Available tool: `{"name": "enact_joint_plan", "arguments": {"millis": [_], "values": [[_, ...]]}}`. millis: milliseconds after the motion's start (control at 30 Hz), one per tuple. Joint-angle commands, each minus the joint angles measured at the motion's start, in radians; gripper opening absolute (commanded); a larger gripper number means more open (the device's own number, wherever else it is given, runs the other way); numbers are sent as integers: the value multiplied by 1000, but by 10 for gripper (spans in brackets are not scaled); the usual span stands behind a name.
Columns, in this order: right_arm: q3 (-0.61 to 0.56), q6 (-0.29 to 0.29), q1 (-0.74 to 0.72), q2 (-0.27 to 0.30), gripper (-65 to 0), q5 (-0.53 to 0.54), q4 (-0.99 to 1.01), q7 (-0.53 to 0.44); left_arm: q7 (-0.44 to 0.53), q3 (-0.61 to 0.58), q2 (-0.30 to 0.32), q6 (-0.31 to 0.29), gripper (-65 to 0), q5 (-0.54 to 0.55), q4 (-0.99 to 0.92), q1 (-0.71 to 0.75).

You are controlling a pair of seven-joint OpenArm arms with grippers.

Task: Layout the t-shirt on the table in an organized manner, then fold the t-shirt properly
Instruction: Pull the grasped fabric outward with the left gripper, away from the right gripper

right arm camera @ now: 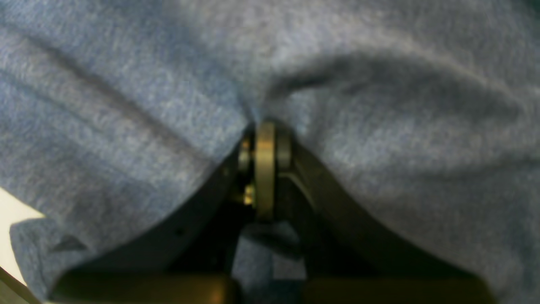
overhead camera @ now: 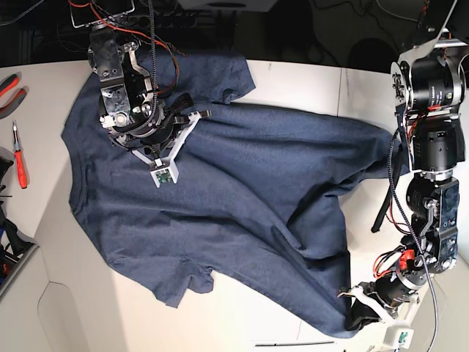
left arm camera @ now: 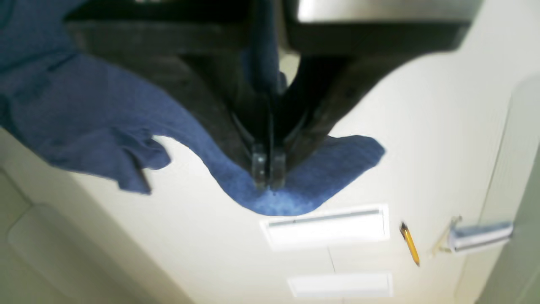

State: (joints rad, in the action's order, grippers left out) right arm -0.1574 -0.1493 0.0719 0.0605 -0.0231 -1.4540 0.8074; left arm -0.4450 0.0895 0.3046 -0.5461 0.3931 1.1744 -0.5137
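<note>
- Right, my left pincer (left arm camera: 268, 179) is clamped tight on a lower edge of the t-shirt (overhead camera: 220, 198), holding that corner up off the bench so the cloth can be drawn flat.
- My right pincer (right arm camera: 265, 139) is closed on a bunch of fabric up by the far sleeve; cloth fills that whole wrist view.
- The t-shirt lies spread over the bench, rumpled, one diagonal crease running through the middle.
- Room, as I judge it: bare bench to the far side and beside my left arm; screwdrivers (overhead camera: 20, 158) sit off past the shirt's other end, well apart.
</note>
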Motion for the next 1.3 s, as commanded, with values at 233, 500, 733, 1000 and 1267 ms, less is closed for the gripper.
{"name": "enact_joint_plan", "arguments": {"millis": [233,500,733,1000,1267], "values": [[1,15,6,6,-650,-26,8,55,172,-137,-10,50,-650,-196,-86,-36],[1,15,5,6,-650,-26,2,23,237,-308,2,417,-430,-365,-320,-70],[1,15,5,6,-650,-25,-201,16,110,-307,89,421,-430,-323,-279,-63],[1,15,-5,5,-650,29,-429,-88,39,-294,196,175,-552,-118,-216,34],[1,15,-85,3,-650,34,-359,-93,-177,-34,208,-152,-650,292,-89,232]]}}
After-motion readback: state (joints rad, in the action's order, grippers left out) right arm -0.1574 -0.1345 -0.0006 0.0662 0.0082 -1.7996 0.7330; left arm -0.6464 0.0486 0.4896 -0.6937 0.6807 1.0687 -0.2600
